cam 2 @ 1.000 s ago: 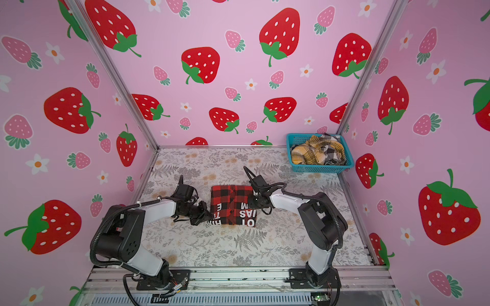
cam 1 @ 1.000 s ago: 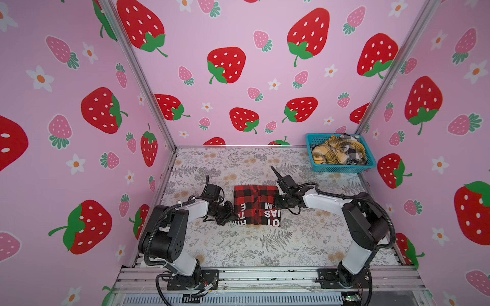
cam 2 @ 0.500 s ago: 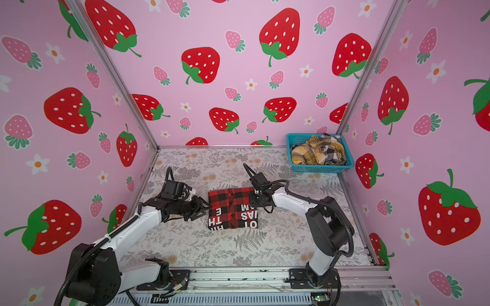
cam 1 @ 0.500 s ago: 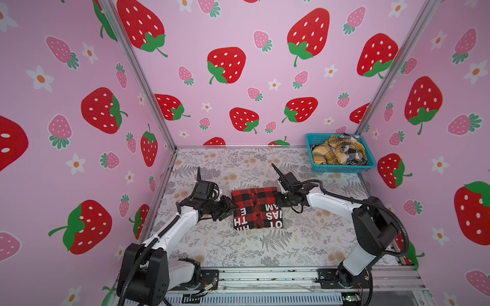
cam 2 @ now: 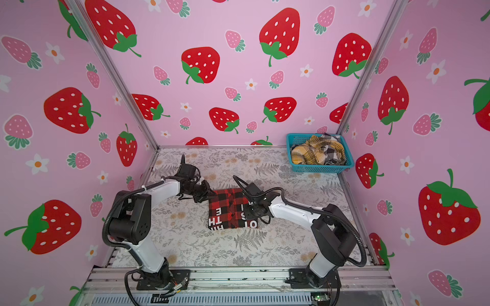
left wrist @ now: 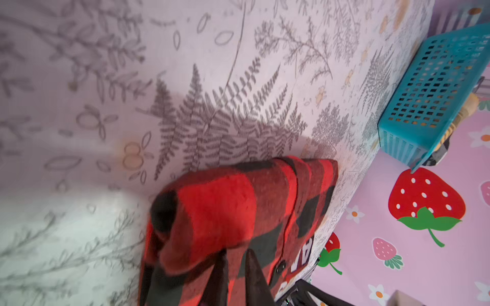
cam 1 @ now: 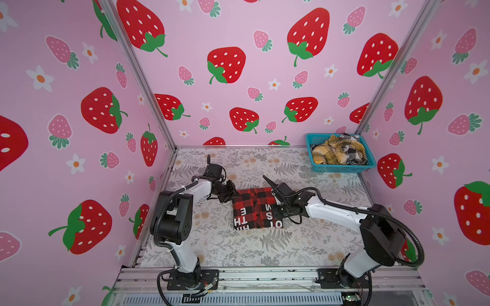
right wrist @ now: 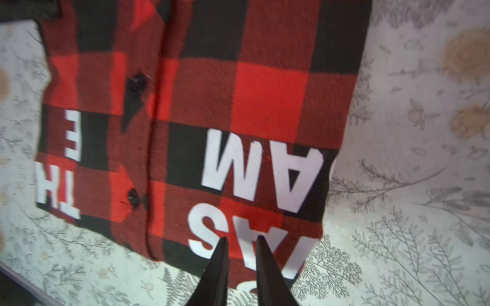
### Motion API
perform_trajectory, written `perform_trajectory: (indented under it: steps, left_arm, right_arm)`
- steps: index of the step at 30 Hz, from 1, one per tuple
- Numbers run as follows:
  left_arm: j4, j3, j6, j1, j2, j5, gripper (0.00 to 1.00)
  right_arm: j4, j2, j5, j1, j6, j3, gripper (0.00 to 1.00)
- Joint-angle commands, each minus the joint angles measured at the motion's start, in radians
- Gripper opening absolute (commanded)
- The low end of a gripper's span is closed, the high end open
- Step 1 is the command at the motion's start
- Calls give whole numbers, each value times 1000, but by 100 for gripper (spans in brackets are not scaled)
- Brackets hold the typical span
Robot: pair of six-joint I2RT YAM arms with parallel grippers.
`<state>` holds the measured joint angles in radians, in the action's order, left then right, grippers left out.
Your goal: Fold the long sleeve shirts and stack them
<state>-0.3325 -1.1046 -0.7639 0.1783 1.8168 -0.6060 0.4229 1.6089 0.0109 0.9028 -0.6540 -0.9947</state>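
Fern-print table (cam 1: 265,251): folded red-black shirt (cam 1: 254,209) mid-table; teal basket (cam 1: 342,167) far right corner, seemingly holding plaid garments (cam 1: 334,153).

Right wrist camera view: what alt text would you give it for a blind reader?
A folded red-and-black plaid shirt with big white letters, seen upside down, lies flat on a fern-print tablecloth. The right gripper, two dark fingers close together, points at one edge.

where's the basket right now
In both top views the basket sits in the far right corner of the table, behind and to the right of the red shirt.
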Motion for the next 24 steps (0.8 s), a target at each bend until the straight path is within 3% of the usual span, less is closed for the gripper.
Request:
perform_trajectory:
  steps: [1, 7, 10, 14, 17, 21, 24]
  left_arm:
    - [19, -35, -2, -4, 53, -12, 15]
    - [33, -48, -14, -12, 113, -44, 18]
    - [40, -56, -19, -21, 87, -68, 33]
    - [61, -47, 3, -29, -70, -92, 52]
    - [17, -4, 70, -34, -238, -32, 53]
    - [-45, 166, 132, -56, -437, 90, 57]
    - [-44, 301, 82, -138, -508, -38, 59]
  right_arm:
    - [-22, 31, -3, -3, -30, 34, 21]
    - [-23, 52, -9, -4, -31, 46, 20]
    - [21, 44, -26, -3, -16, -3, 20]
    - [87, 38, -59, -14, 10, -99, 20]
    - [107, 42, -68, -33, 23, -161, 20]
    - [95, 76, -55, -62, 45, -221, 21]
    - [58, 104, -25, -85, 51, -227, 21]
